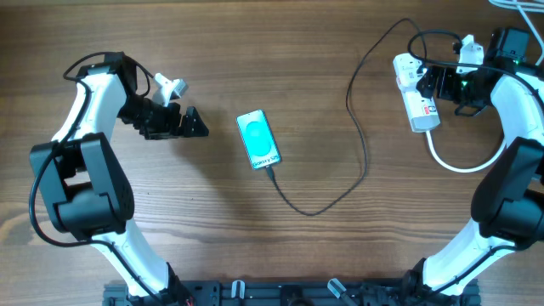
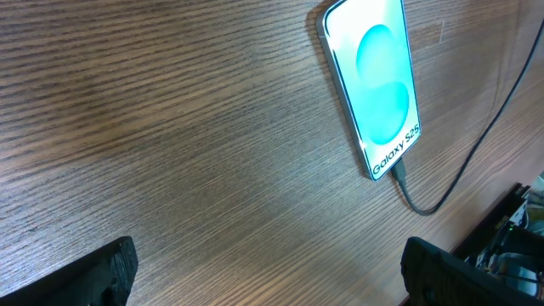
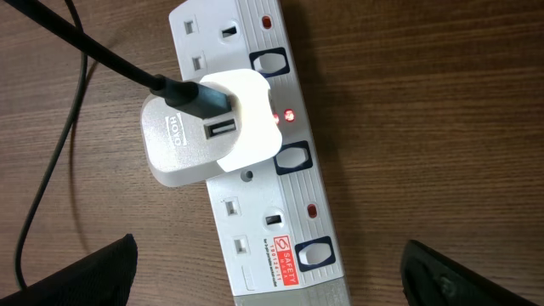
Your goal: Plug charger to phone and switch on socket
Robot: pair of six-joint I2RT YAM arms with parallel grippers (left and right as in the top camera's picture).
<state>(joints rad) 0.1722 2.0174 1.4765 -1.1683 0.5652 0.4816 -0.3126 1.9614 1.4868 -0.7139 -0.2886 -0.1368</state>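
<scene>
Desk (image 1: 255,51): brown wood grain; the phone lies near its middle.
Left arm (image 1: 85,102): white and black, well to the left of the phone, its wrist pointing towards the phone.
Right arm (image 1: 514,110): well to the right of the phone, its wrist reaching over the socket.
Charger (image 1: 361,153): a thin black cable whose plug tip sits in the phone's near end. From there it loops right and away to a white adapter block, which is plugged into the middle of the socket.
Socket (image 3: 280,212): a white strip lying flat, well to the right of the phone and farther back. A thick white cord (image 1: 459,164) curves off it on the side away from the phone.
Phone (image 1: 257,139): flat, teal screen up, the "Galaxy" text at its near end.
Left fingers (image 2: 93,276): spread wide, holding nothing, apart from the phone on its left.
Right fingers (image 3: 93,272): spread wide, holding nothing, above the socket, well to the right of the phone.
Red light (image 3: 290,115): glowing on the socket just beside the adapter.
</scene>
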